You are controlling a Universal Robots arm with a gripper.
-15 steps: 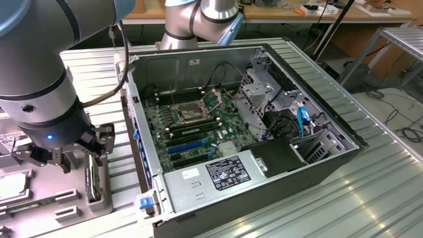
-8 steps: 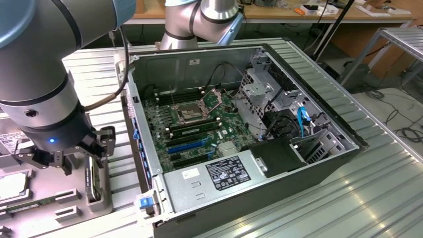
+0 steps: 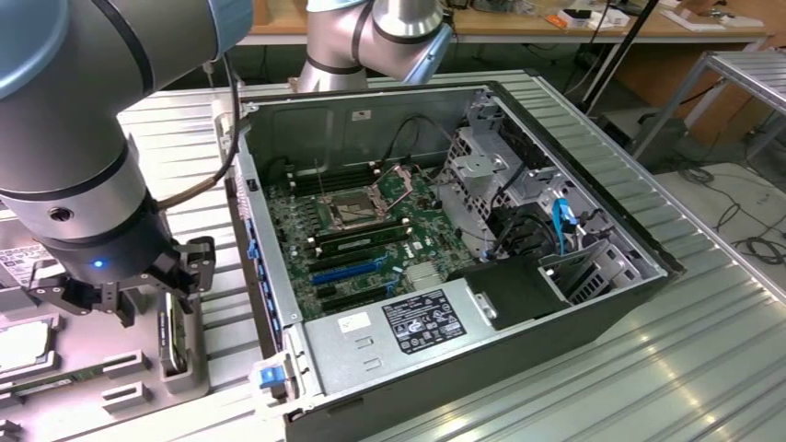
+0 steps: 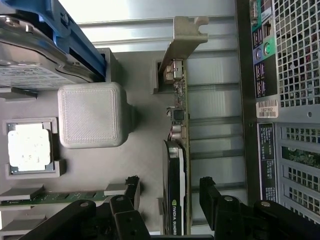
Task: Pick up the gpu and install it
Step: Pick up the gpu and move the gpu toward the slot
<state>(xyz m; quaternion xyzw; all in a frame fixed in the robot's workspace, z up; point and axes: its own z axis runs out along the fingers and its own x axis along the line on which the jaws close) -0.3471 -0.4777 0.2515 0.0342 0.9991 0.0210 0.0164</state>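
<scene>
The gripper (image 3: 154, 296) is hovering over the grey parts tray (image 3: 135, 396) at the exterior view's left, just beside the open computer case (image 3: 356, 138). Its jaws are standing wide apart and gripping nothing. The gpu (image 4: 176, 125) is standing on edge in a slot of the tray, with its silver bracket (image 4: 184, 37) at the end far from the gripper. The two black fingers (image 4: 131, 189) are straddling the card's other end, seemingly without touching it. A hard drive (image 4: 30, 70), a processor chip (image 4: 29, 147) and a memory stick (image 4: 50, 197) are lying in the tray beside the card.
</scene>
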